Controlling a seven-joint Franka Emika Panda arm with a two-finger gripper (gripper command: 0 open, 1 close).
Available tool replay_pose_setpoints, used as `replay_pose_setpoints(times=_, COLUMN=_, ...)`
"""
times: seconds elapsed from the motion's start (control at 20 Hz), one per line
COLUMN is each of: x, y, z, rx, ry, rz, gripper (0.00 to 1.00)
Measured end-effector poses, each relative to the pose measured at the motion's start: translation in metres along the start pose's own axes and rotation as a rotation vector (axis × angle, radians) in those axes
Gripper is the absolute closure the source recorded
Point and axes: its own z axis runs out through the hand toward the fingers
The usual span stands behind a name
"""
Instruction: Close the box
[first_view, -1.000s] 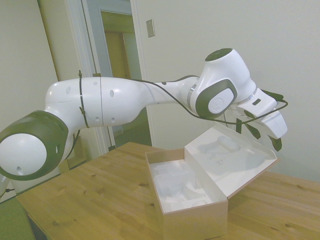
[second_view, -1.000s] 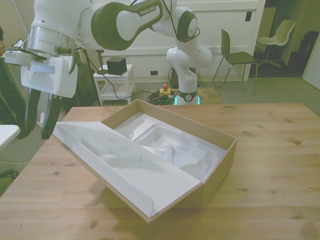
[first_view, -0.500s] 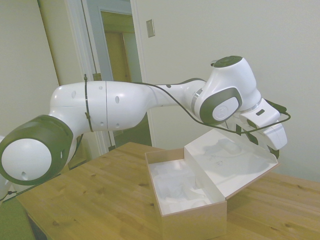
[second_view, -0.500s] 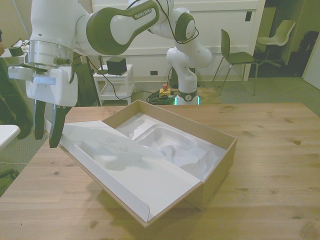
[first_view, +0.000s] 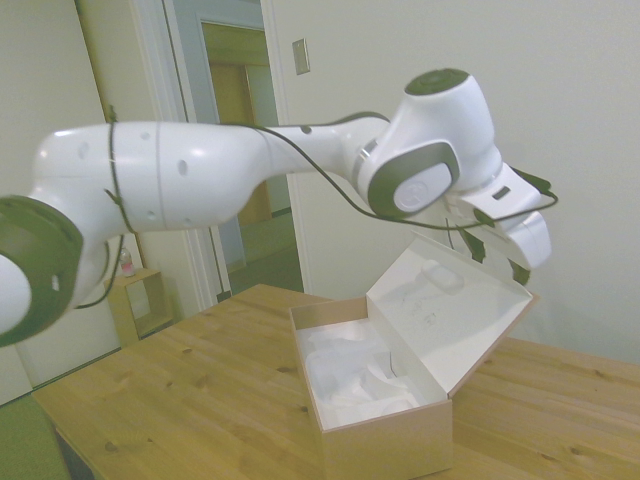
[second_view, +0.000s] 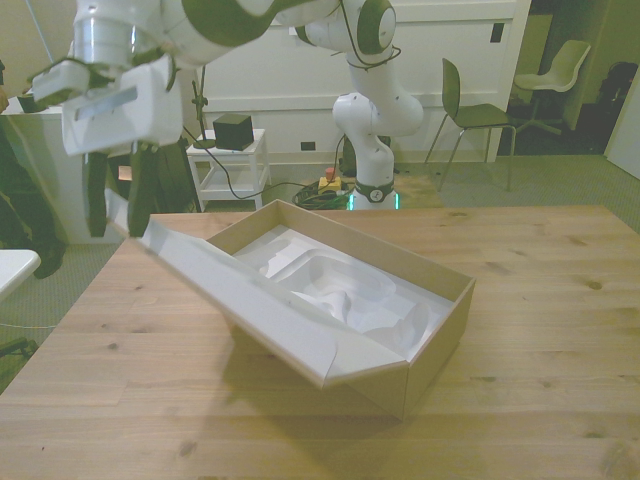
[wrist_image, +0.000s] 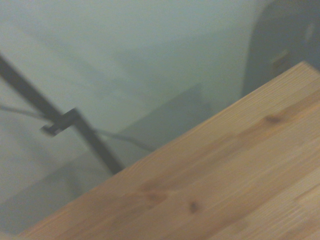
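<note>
Straddles the free edge of the lid (second_view: 250, 300) with the claw (second_view: 118, 205) spread wide, one dark finger on either side of the raised corner; clamps nothing, as far as the front view tells. Holds that lid about half raised, tilted up and outward from the hinge along the long side of the box (second_view: 440, 340), with the white lining bared inside. Finds the box near the middle of the wooden table (second_view: 560, 300), set askew to its edges.

Judged to be partway through the swing. Calls for carrying the edge up and over in an arc about the hinge, not straight across, so as not to drag the whole box along the boards. Best to push with the finger on the lid's outer face until past upright, then follow down and press flat near the far wall. Worth watching the flap at the lid's near end, likely to catch outside the wall instead of tucking in. Risks letting the edge slip from between the parted fingers and dropping the lid open.

Beyond the table: the base of this same white robot arm (second_view: 370, 110) on the floor, a small white cart (second_view: 235, 160) bearing a black cube, and a chair (second_view: 470, 110) toward the front view's right. Shows nothing on the boards beside the box to block the swing. From the wrist camera, only a blurred strip of table edge and floor.
</note>
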Motion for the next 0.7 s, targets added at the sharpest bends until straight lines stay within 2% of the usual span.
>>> replay_pose_setpoints(times=0.2, x=-0.082, y=-0.015, z=-0.014, rx=0.010, ry=-0.157, rz=-0.066, gripper=0.00)
replay_pose_setpoints(times=0.35, x=-0.151, y=-0.006, z=-0.005, rx=-0.058, ry=-0.293, rz=-0.141, gripper=0.00)
replay_pose_setpoints(times=0.4, x=-0.172, y=0.000, z=0.001, rx=-0.092, ry=-0.323, rz=-0.189, gripper=0.00)
replay_pose_setpoints(times=0.55, x=-0.233, y=0.025, z=0.015, rx=-0.189, ry=-0.380, rz=-0.307, gripper=0.00)
replay_pose_setpoints(times=0.7, x=-0.288, y=0.046, z=0.022, rx=-0.224, ry=-0.368, rz=-0.380, gripper=0.00)
